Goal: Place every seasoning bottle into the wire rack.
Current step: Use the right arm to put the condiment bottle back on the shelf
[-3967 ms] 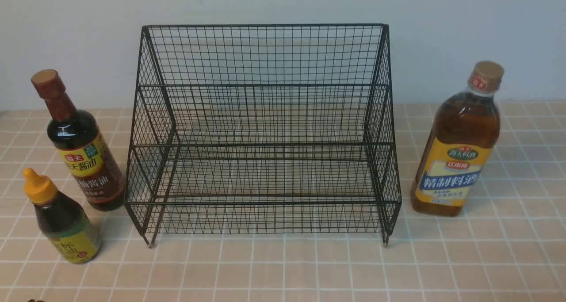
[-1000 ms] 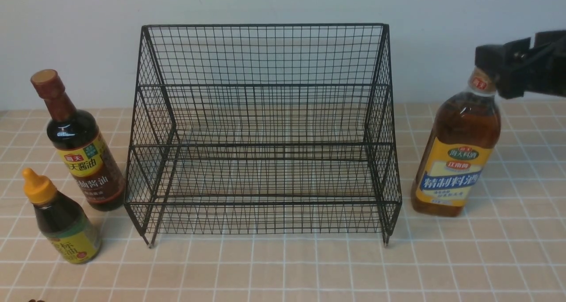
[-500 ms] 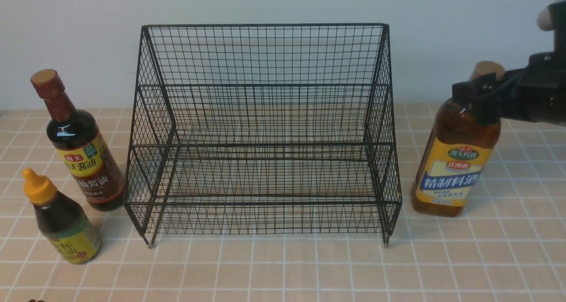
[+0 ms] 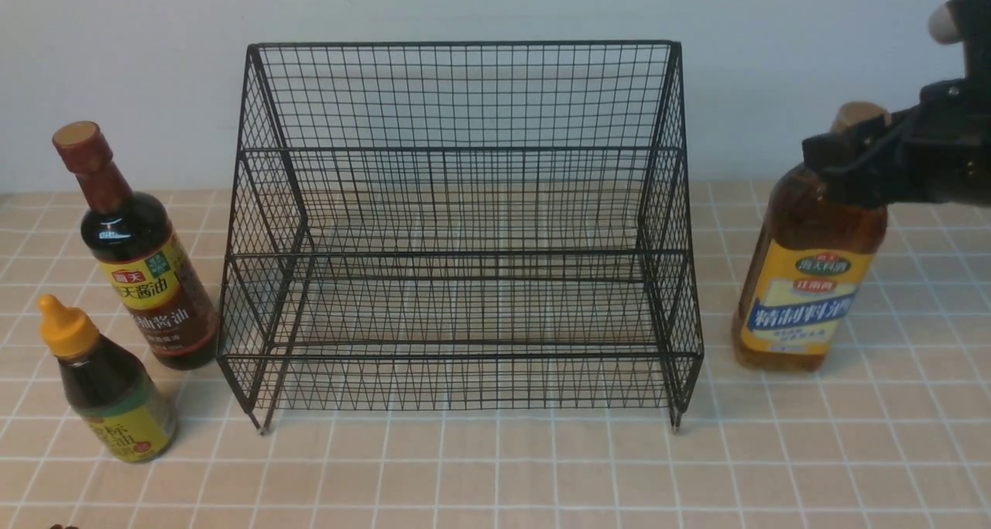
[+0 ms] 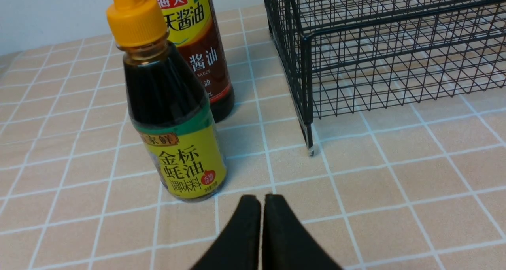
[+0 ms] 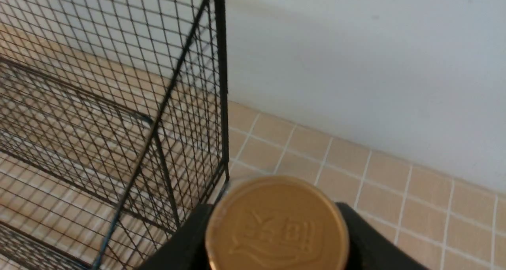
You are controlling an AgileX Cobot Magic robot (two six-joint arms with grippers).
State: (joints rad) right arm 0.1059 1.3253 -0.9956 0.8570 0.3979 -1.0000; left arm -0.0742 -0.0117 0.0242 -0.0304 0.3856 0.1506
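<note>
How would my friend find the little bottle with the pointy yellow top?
Find the black wire rack on the tiled table. Two dark bottles stand to its left; pick the nearer, shorter one. Only this small bottle has a yellow nozzle cap; the long-necked bottle behind it has a reddish-brown one.

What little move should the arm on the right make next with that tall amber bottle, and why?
Probably a short, straight lift. The right fingers sit on both sides of the amber bottle just under its tan cap, yet it seems to stand on the table beside the wire rack. Raising it first should clear the rack's side wall before moving across.
</note>
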